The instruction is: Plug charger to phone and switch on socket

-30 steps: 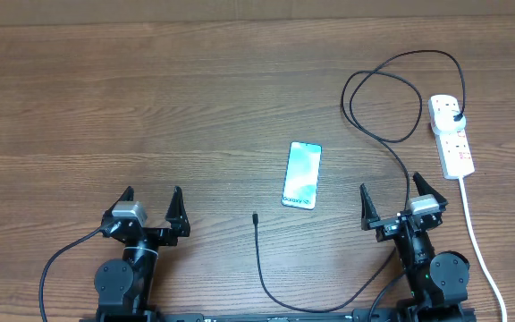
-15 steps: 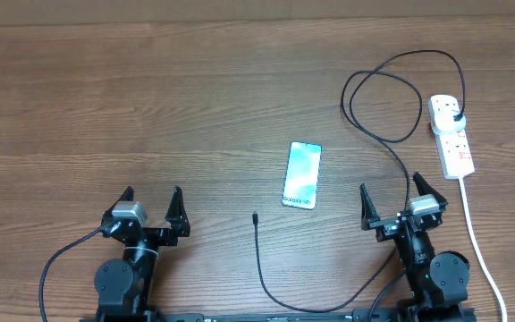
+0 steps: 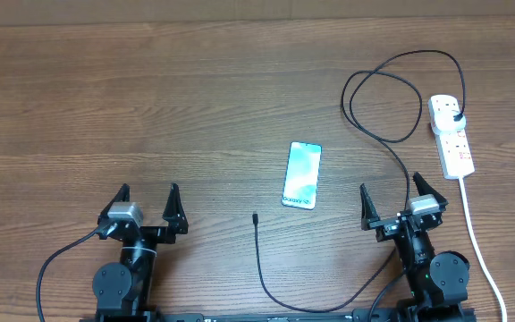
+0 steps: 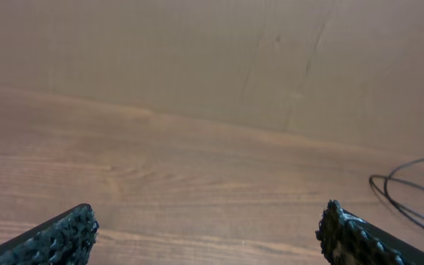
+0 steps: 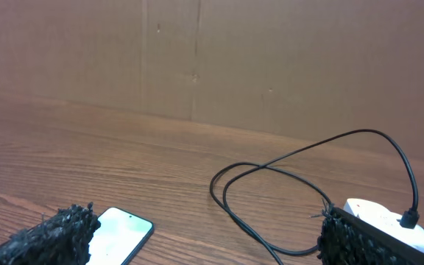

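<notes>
The phone (image 3: 300, 174) lies flat mid-table with its light screen up, and it also shows low left in the right wrist view as phone (image 5: 120, 234). The charger (image 3: 259, 255) is a thin black cable; its small tip lies free on the wood just left of the phone's near end. It loops at the right, and its black plug (image 3: 455, 116) sits in the white socket (image 3: 451, 136). My left gripper (image 3: 147, 195) stands open over bare wood at the near left. Open too, my right gripper (image 3: 390, 190) sits right of the phone, near the cable. Both hold nothing.
The socket's thick white cord (image 3: 474, 228) runs down the right side past my right arm. A cable loop (image 5: 271, 173) lies between the phone and the socket (image 5: 377, 217). A brown wall backs the table. Part of the loop (image 4: 411, 195) shows in the left wrist view.
My left gripper has risen slightly. The phone, the cable and the right arm have not moved.
</notes>
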`<action>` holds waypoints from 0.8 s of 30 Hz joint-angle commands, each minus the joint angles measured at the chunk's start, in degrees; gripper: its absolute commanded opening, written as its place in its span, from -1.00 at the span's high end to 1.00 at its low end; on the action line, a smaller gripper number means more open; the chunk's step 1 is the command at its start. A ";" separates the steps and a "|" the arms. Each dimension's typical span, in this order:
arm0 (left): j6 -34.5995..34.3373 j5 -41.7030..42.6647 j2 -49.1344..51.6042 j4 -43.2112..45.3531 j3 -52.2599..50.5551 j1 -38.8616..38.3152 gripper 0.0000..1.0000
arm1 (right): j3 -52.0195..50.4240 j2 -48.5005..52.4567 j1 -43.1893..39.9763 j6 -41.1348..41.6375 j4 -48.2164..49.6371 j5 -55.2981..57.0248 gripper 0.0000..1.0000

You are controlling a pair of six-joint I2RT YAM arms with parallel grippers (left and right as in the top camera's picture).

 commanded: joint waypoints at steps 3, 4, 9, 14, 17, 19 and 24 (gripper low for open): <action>0.70 4.39 -0.59 -1.60 3.15 0.35 -1.00 | -0.61 -0.52 -0.11 -0.39 0.09 -0.07 -1.00; 0.66 5.53 -0.52 -4.59 5.27 0.35 -1.00 | -0.61 -0.52 -0.11 -0.42 0.09 -0.07 -1.00; -0.50 6.27 3.65 -25.66 19.78 0.35 -1.00 | -0.61 -0.52 -0.11 -0.39 0.09 -0.07 -1.00; -0.02 9.88 18.95 -46.01 40.79 0.33 -1.00 | -0.61 -0.52 -0.11 -0.42 0.09 -0.07 -1.00; 2.16 11.65 32.57 -55.32 56.33 0.24 -1.00 | -0.61 -0.52 -0.11 -0.42 0.09 -0.07 -1.00; 2.43 12.61 42.10 -61.83 67.80 0.22 -1.00 | -0.61 -0.52 -0.11 -0.39 0.09 -0.07 -1.00; 2.43 16.35 65.57 -78.07 98.77 -0.48 -1.00 | -0.61 -0.52 -0.11 -0.42 0.11 -0.07 -1.00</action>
